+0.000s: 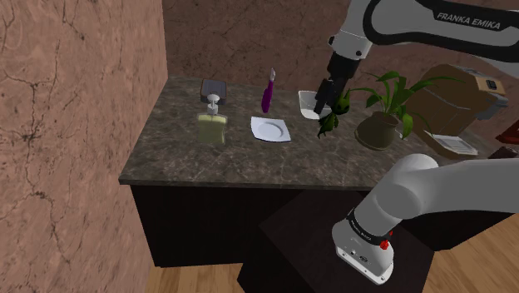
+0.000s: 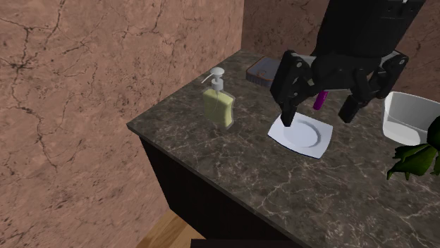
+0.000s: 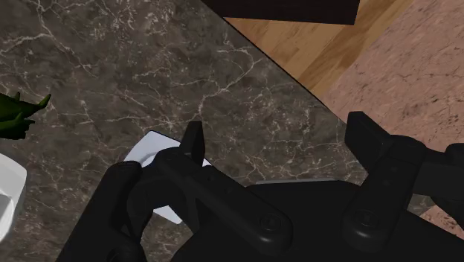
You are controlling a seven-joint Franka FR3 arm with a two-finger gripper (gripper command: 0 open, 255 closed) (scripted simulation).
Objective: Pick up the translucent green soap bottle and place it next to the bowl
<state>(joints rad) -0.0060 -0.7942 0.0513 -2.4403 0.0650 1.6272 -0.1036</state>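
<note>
The white arm bears the pale lettering "FRANKA EMIKA" on its upper link in the shoulder view; no other writing can be read. Its all-black gripper [image 1: 326,116] [image 2: 317,117] [image 3: 277,128] hangs above the dark, white-veined marble countertop [image 1: 187,158] [image 2: 233,165] [image 3: 111,67] with its jaws spread wide and nothing between them. In the second exterior view it hovers over the flat white square plate [image 1: 271,129] [image 2: 304,135] [image 3: 147,149], a corner of which shows past one finger in the wrist view. The translucent yellow-green soap bottle with a white pump [image 1: 213,125] [image 2: 219,104] stands upright near the countertop's end by the pinkish cracked wall [image 1: 66,125] [image 2: 84,70], just in front of a dark flat box [image 1: 215,88] [image 2: 262,69] and well apart from the gripper. The white square bowl [image 1: 308,101] [image 2: 410,116] [image 3: 7,197] sits on the far side of the plate from the bottle, close to a green potted plant in a brown pot [image 1: 383,116]. A slim purple object [image 1: 268,93] [image 2: 320,100] stands behind the plate; what it is cannot be told.
</note>
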